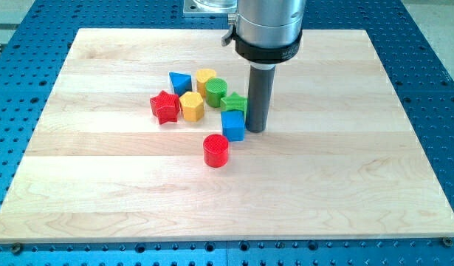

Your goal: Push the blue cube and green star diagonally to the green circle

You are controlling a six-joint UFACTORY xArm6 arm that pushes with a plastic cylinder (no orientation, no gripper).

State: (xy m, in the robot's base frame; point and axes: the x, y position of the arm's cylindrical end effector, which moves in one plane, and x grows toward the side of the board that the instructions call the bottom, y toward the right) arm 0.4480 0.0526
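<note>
The blue cube (233, 125) sits near the board's middle. The green star (235, 103) lies just above it, touching it. The green circle (216, 91) is up and to the left of the star, close against it. My tip (257, 129) rests on the board just right of the blue cube and the green star, touching or nearly touching both.
A red cylinder (216, 150) stands below and left of the blue cube. A yellow hexagon (191, 106), a red star (165, 107), a blue triangle (180, 82) and a yellow block (205, 77) cluster left of the green circle. The wooden board (359, 185) lies on a blue perforated table.
</note>
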